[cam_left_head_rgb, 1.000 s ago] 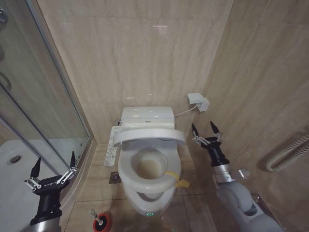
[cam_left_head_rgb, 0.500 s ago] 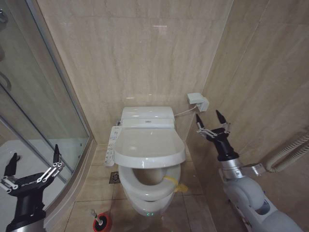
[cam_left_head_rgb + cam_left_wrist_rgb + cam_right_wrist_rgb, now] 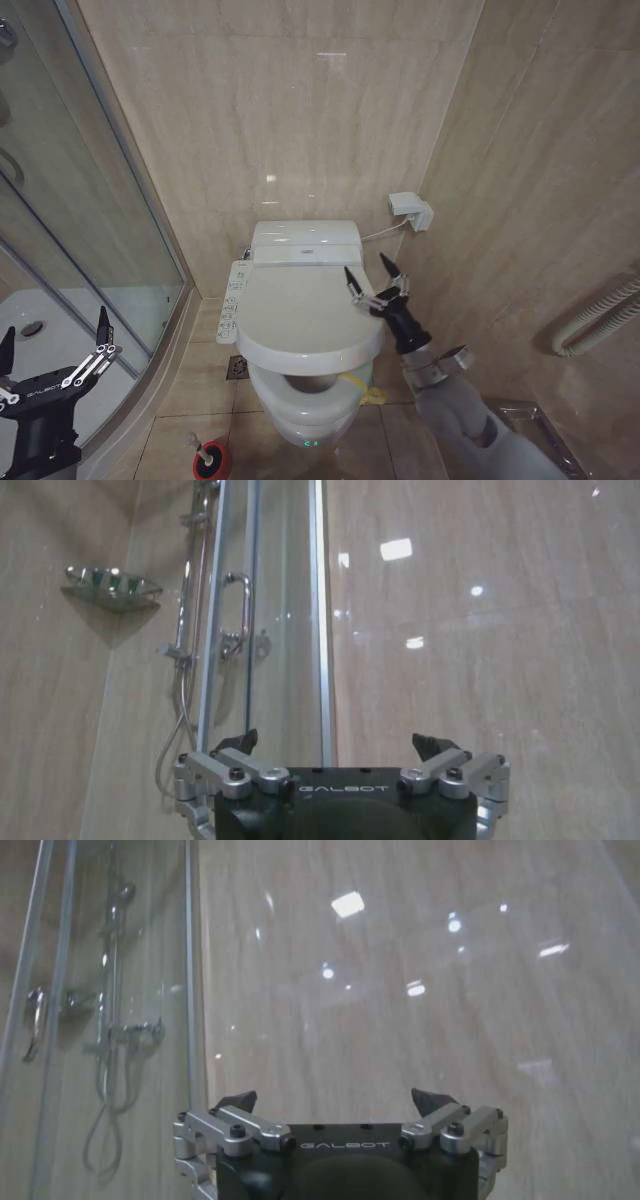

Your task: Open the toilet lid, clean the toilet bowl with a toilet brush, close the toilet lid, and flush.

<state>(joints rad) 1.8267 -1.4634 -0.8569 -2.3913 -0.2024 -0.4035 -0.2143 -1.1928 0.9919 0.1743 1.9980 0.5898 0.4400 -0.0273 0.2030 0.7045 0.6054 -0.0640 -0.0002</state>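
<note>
A tiled bathroom: our right claw point(image 3: 376, 281) hangs spread open over the far right part of the toilet lid point(image 3: 300, 315), gripping nothing, its tips pointing up toward the wall. The lid lies nearly flat but not quite shut; a gap at the front shows the seat point(image 3: 300, 392) beneath and a sliver of the toilet bowl point(image 3: 305, 426) under that. A yellow cord point(image 3: 362, 385) trails from the seat's right rim. Our left claw point(image 3: 48, 365) waits low beside the shower glass point(image 3: 90, 230), also wide open and empty. The toilet brush point(image 3: 205, 455) stands in its red holder point(image 3: 214, 464) on the floor, left of the bowl.

The risks, as we judge them: the lid may rest short of fully closed if nothing presses it down, and a downward push from the spread tips could skid on the glossy plastic. The cord could snag a fingertip as our right arm moves. The button panel point(image 3: 233, 292) lies on the lid's far side, so a reach across could knock the lid.
</note>
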